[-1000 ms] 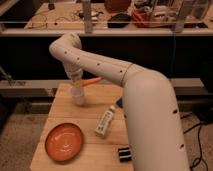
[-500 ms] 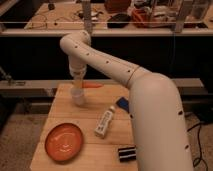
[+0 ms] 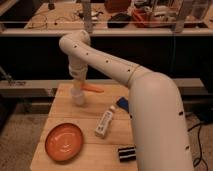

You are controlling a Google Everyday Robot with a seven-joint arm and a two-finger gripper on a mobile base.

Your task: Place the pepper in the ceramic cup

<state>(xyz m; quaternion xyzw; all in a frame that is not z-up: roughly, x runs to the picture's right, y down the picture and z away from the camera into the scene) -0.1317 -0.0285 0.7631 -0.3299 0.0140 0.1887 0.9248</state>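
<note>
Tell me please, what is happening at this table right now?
A white robot arm reaches over the wooden table. Its gripper hangs at the far left part of the table, right above the ceramic cup. The pepper is held in the gripper just above the cup, not inside it. Nearer the camera are an orange plate and a white bottle.

My arm still reaches over the counter; my claw hangs right above the ceramic cup; the pepper, held in my claw, shows just above the cup.
</note>
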